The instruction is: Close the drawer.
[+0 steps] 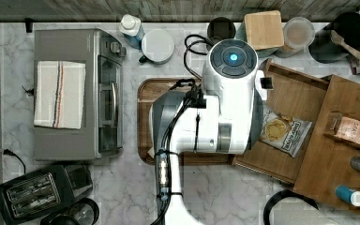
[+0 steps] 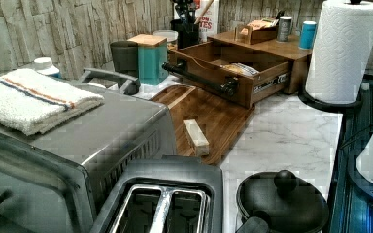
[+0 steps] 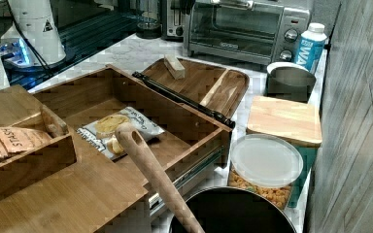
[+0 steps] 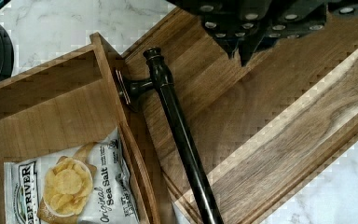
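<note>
Drawer [image 3: 126, 104] stands pulled out from the cabinet, chip bag [image 3: 119, 128] inside. Its bar handle [image 4: 182, 135] runs along the front, beside the pincer [image 4: 242, 49], which hangs over the tray [image 4: 279, 116]. Pincer state: cannot tell.

Even indoor light, blocky compression blur

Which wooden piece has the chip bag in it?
The drawer, pulled open with a black bar handle; the chip bag lies inside. The darker tray holds only a small block.
</note>
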You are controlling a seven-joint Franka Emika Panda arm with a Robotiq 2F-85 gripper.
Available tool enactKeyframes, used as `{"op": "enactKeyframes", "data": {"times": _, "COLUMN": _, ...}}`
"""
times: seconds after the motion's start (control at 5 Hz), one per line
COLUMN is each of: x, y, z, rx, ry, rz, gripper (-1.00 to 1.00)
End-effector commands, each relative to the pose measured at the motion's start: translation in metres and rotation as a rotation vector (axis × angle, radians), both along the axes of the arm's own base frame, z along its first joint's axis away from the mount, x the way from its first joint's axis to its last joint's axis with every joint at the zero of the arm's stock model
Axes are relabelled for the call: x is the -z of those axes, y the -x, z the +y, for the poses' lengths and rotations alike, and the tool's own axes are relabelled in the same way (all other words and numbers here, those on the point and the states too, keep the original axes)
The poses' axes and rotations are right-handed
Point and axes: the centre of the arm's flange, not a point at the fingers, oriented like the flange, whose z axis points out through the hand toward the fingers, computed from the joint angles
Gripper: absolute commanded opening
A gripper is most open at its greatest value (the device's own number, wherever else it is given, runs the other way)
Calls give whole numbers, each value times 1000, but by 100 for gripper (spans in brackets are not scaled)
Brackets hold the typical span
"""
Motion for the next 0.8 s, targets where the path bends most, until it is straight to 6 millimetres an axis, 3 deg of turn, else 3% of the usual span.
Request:
{"op": "enactKeyframes", "data": {"times": 0.2, "x": 12, "y": 2, "z": -16, "rx": -23, "ry": 27, "rz": 31, "gripper": -100}}
{"op": "enactKeyframes", "data": {"times": 0.4, "x": -21, "y": 2, "z": 3, "rx": -4, "ry": 0, "rz": -40, "gripper": -100}}
{"op": "enactKeyframes", "data": {"times": 0.6, "x": 9, "y": 3, "z": 0, "rx": 0, "ry": -1, "rz": 20, "gripper": -100}}
{"op": "enactKeyframes", "data": {"times": 0.8, "x": 9, "y": 3, "z": 0, "rx": 0, "ry": -1, "rz": 20, "gripper": -100}}
